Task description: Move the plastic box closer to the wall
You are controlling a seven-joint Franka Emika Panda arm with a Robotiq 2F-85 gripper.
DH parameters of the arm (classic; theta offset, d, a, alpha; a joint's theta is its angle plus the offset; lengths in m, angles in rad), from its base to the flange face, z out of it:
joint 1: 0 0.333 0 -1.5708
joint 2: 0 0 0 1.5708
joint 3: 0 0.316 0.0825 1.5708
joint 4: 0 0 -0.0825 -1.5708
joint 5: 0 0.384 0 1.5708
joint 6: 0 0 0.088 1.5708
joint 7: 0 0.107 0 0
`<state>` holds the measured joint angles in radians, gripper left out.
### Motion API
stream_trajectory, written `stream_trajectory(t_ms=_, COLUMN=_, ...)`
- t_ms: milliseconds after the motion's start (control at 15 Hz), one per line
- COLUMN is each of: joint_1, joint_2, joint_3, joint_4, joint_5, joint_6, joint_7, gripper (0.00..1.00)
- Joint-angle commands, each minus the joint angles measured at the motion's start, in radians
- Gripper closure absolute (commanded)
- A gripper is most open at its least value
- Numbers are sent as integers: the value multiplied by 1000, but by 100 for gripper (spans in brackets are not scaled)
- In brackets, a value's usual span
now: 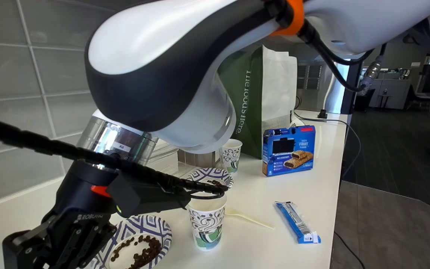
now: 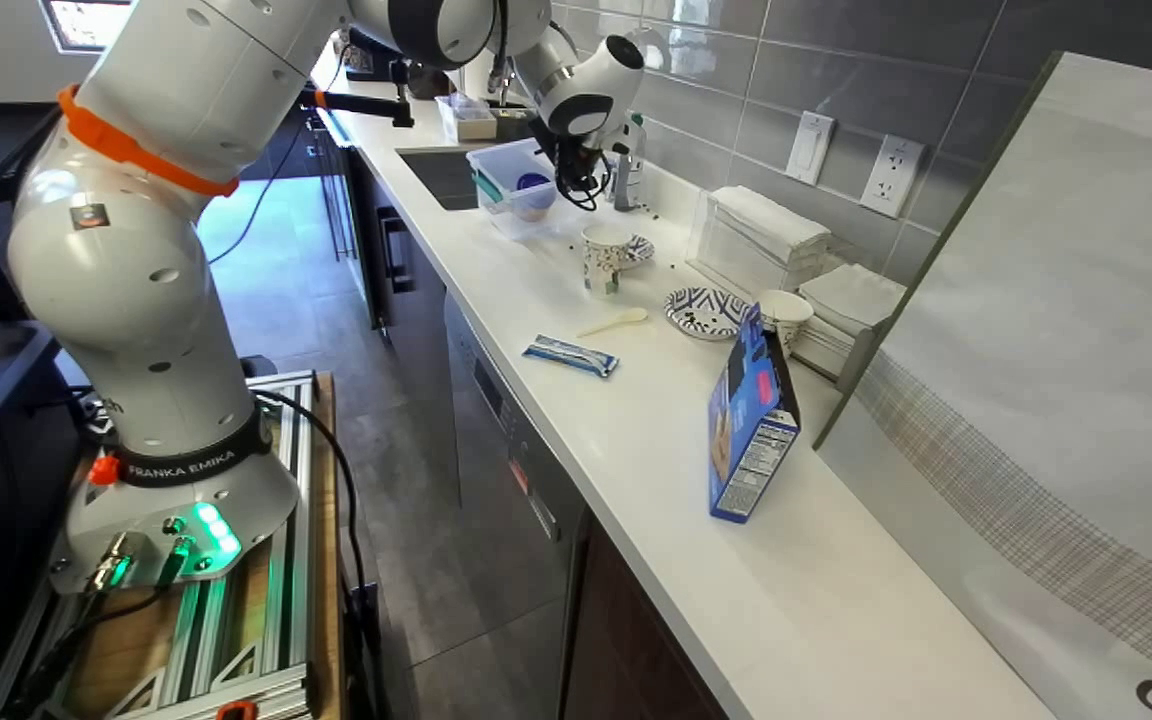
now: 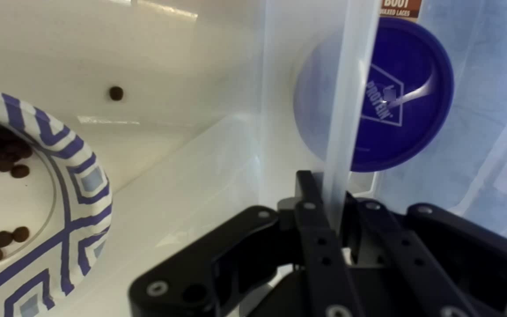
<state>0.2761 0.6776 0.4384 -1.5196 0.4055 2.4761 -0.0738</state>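
Observation:
The plastic box (image 2: 511, 210) is a large clear bin with a blue-green clip on the counter beside the sink, seen in an exterior view. In the wrist view its rim (image 3: 348, 97) runs between my fingers. My gripper (image 3: 330, 191) is shut on that rim, one finger inside and one outside. A round blue lid marked "protein" (image 3: 407, 101) lies inside the box. The grey tiled wall (image 2: 856, 80) with white outlet plates runs along the back of the counter; it also shows in an exterior view (image 1: 6, 74). In that view the gripper (image 1: 60, 243) is not cut off.
A patterned plate with coffee beans (image 1: 164, 231) is close beside the box. A paper cup (image 1: 206, 224), a spoon (image 1: 250, 218), a blue bar (image 1: 297, 224) and a blue carton (image 1: 289, 149) stand along the counter. A bottle (image 2: 628, 178) is near the wall. The sink (image 2: 436, 175) borders the box.

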Motion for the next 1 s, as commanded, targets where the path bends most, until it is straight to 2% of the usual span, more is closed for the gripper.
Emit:
stream_trajectory(t_ms=0, joint_1=3, joint_2=20, joint_3=4, joint_4=26, joint_5=25, joint_6=-17, joint_7=11, gripper=98)
stream_trajectory(t_ms=533, joint_1=-21, joint_2=8, joint_3=46, joint_4=10, joint_5=54, joint_6=-104, joint_7=-52, gripper=98)
stream_trajectory(t_ms=733, joint_1=-18, joint_2=-4, joint_3=39, joint_4=3, joint_5=51, joint_6=-153, joint_7=-49, gripper=98)
stream_trajectory(t_ms=933, joint_1=-11, joint_2=-12, joint_3=29, joint_4=-3, joint_5=50, joint_6=-120, joint_7=-54, gripper=98)
